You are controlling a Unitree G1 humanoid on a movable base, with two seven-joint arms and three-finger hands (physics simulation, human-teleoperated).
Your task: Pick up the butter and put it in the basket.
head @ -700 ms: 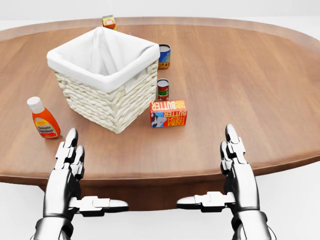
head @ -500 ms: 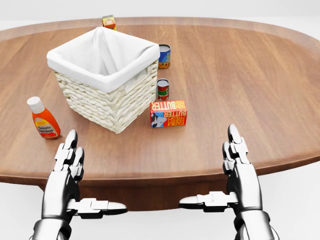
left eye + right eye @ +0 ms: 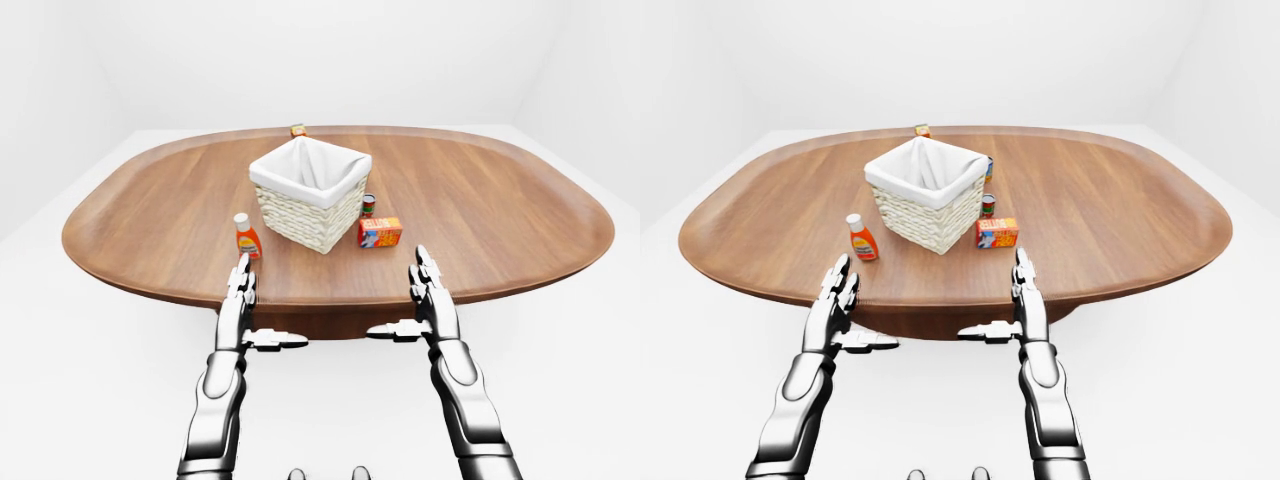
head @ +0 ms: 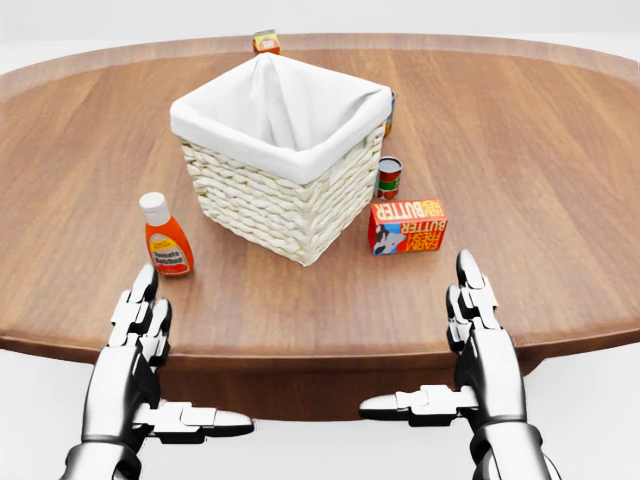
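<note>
Butter [image 4: 407, 226] lies on the tabletop [image 4: 540, 180] at the basket's [image 4: 280, 150] four o'clock. Left robot hand [image 4: 140, 340] and right robot hand [image 4: 478, 330] hover spread wide, empty.

I'm seeing the basket [image 4: 285, 170] hiding most of a can [image 4: 388, 113]; the bench [image 4: 560, 150] is running off the head view's sides.
</note>
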